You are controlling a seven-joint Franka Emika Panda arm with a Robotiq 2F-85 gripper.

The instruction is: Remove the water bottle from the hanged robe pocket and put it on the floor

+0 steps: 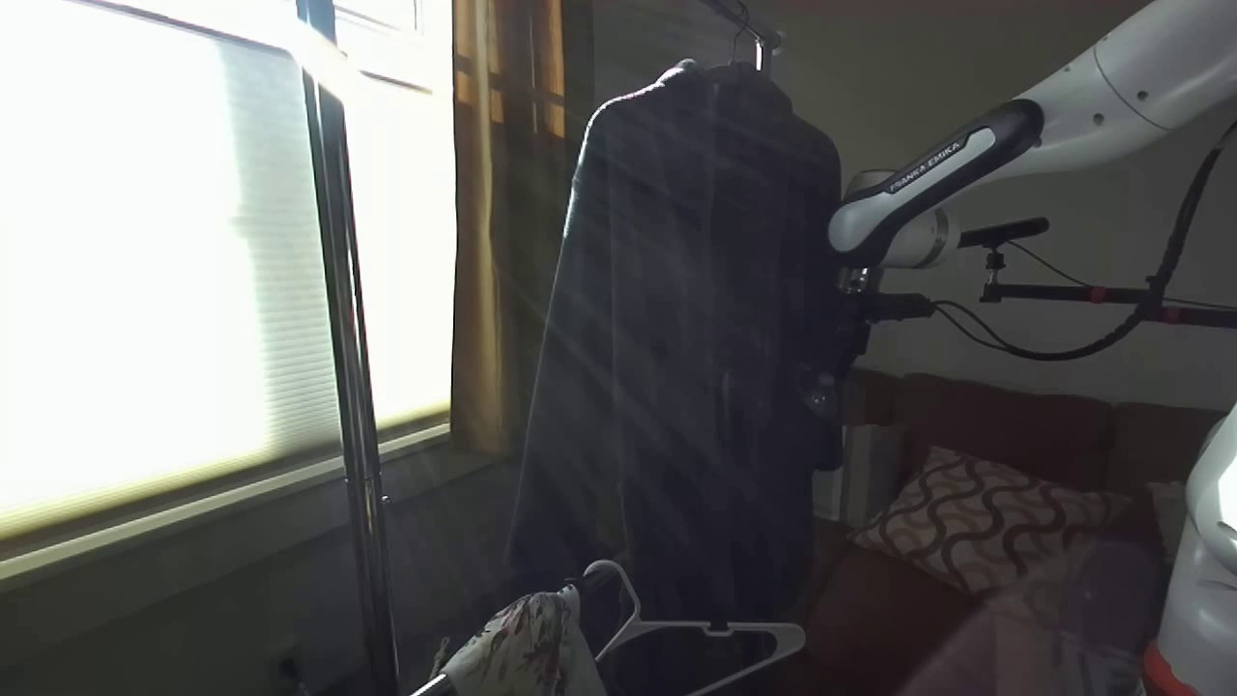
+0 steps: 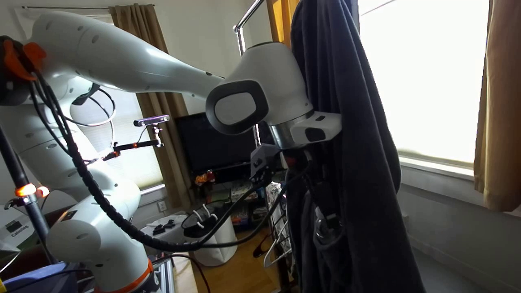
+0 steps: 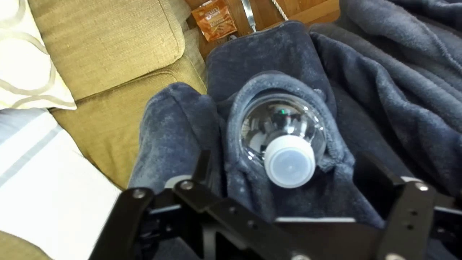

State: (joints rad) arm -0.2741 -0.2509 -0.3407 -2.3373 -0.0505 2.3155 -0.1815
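Dark navy, the robe (image 1: 696, 338) is hung from a metal rail (image 1: 753, 23) in an exterior view. In the wrist view, the water bottle (image 3: 283, 140) is seen seated in the robe's pocket (image 3: 260, 80), with the white cap (image 3: 290, 162) and clear, rounded shoulder left exposed at the pocket's rim. The gripper (image 3: 290, 171) is spread wide, one finger being shown to either side of the cap; whether the bottle is touched cannot be told. The arm (image 2: 134, 61) is extended to the robe's side in both exterior views. Past the robe's edge, a tan sofa (image 3: 108, 39) and an orange snack packet (image 3: 214, 20) are seen.
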